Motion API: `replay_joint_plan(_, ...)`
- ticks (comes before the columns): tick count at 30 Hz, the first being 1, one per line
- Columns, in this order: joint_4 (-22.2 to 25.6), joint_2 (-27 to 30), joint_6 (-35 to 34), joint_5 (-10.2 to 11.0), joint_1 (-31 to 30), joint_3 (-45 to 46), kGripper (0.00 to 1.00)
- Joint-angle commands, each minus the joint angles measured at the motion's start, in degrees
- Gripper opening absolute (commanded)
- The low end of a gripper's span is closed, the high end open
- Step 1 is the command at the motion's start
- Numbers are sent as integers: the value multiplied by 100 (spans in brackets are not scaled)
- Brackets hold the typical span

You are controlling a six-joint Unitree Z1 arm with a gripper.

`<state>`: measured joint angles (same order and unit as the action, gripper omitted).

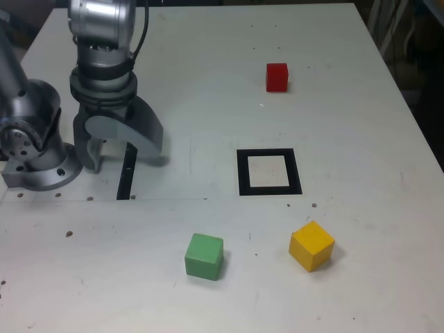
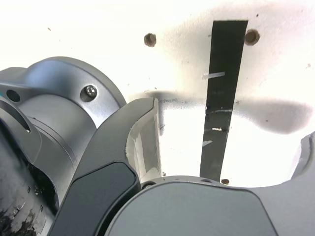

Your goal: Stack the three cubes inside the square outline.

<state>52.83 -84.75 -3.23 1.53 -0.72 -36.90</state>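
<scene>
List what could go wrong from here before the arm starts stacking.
1. The small matte yellow cube sits turned at an angle to the thick black square outline, so the open gripper may grasp it askew.
2. The matte red cube lies farthest from the arm, a long reach.

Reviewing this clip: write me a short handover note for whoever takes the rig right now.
Pincer: open, empty, pointing down over the black strip near the arm's base.
Red cube: far side of the table, beyond the square outline.
Green cube and yellow cube: near side, apart from each other.
Outline: nothing inside.
Done: nothing stacked yet.
Left: place one cube in the outline, stack the other two on it.
</scene>
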Motion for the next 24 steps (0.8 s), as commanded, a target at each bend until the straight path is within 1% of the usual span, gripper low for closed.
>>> replay_joint_plan(1,-21,-21,-33,67,-7,16,99)
replay_joint_plan(6,53,-50,-53,191,-7,-54,99)
replay_joint_plan(10,277,-155,100,319,8,-552,99)
replay_joint_plan(13,624,-321,416,477,160,-1236,100)
replay_joint_plan(19,1457,-768,1455,794,843,-3074,100)
replay_joint_plan(24,1896,-1243,2047,975,1248,-4183,100)
